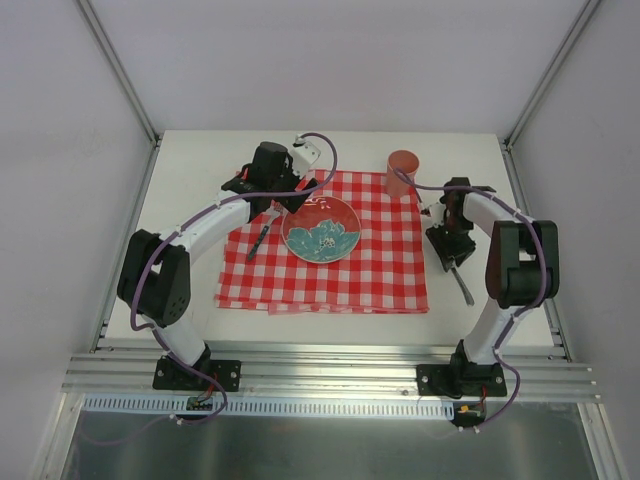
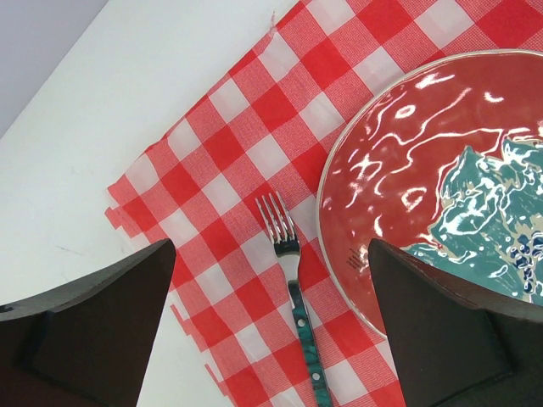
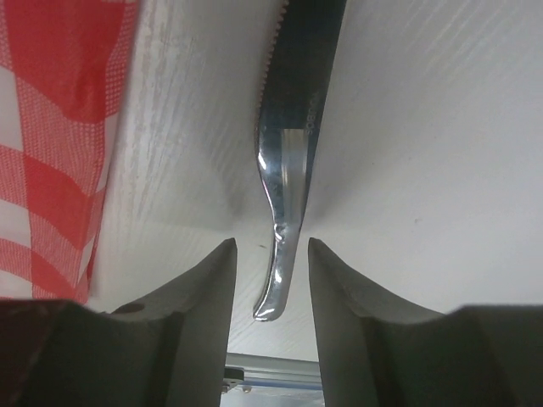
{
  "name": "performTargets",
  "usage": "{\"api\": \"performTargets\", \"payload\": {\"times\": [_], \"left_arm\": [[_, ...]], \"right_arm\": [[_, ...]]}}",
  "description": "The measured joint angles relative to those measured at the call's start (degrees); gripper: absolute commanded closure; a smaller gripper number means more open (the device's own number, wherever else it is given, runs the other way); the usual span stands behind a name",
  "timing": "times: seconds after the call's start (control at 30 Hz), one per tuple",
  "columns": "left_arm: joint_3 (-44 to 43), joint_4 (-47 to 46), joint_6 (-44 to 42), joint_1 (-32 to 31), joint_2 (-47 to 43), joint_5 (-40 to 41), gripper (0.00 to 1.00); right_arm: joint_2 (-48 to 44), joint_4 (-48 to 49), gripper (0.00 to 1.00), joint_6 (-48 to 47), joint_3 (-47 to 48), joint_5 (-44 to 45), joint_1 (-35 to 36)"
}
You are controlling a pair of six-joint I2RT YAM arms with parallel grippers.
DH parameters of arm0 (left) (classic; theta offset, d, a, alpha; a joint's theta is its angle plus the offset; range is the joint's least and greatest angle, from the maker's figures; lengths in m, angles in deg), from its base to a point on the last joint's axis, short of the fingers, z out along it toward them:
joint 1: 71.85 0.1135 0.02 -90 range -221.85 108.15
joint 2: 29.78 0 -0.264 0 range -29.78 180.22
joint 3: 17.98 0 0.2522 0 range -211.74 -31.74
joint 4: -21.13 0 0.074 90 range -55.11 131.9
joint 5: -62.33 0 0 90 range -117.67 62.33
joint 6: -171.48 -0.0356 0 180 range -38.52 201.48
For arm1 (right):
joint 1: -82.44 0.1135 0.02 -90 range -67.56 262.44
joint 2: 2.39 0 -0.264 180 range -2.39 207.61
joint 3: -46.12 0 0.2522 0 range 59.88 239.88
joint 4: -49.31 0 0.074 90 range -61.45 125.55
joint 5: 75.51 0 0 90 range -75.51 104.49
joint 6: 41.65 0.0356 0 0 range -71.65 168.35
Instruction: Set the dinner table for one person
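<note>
White right arm (image 1: 500,225) low, end effector (image 3: 270,248) straddling knife (image 3: 293,85)

Top view. Off-white table (image 1: 200,150) enclosed on three sides by plain pale panels: back wall (image 1: 330,60), left wall (image 1: 50,200), right wall (image 1: 610,180). Two aluminium posts (image 1: 120,65) rise from the table's far corners, where the walls meet. A ribbed aluminium rail (image 1: 330,372) runs along the near edge; just below it lies a white slotted strip (image 1: 330,407), then a faintly glossy grey surface (image 1: 330,450). Light is even and diffuse, shadows soft
</note>
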Motion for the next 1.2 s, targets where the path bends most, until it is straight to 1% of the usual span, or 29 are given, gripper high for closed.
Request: {"api": "performTargets", "payload": {"times": [0.13,0.23,0.27,0.3,0.63,1.0,1.2], "left_arm": [[0.0,0.0,-0.02,-0.02,0.0,0.13,0.01],[0.0,0.0,-0.07,-0.02,0.0,0.2,0.01],[0.0,0.0,-0.07,-0.02,0.0,0.2,0.01],[0.0,-0.02,-0.09,-0.02,0.0,0.22,0.01],[0.0,-0.02,-0.22,-0.02,0.0,0.22,0.01],[0.0,-0.04,-0.11,-0.02,0.0,0.2,0.01],[0.0,-0.11,-0.02,-0.02,0.0,0.2,0.01]], "right_arm": [[2.84,0.94,0.6,-0.26,0.11,0.02,-0.31],[3.67,0.59,0.82,-0.74,0.87,0.11,-0.63],[3.67,0.7,0.98,-1.07,0.9,0.28,-0.81],[3.67,0.81,1.0,-1.42,0.92,0.35,-1.05],[3.02,0.96,1.0,-1.27,0.68,-0.26,-1.62],[0.61,-0.11,1.0,-0.55,0.37,-3.15,-1.92],[-1.22,-3.06,1.0,0.72,3.08,-4.96,-1.51]]}}
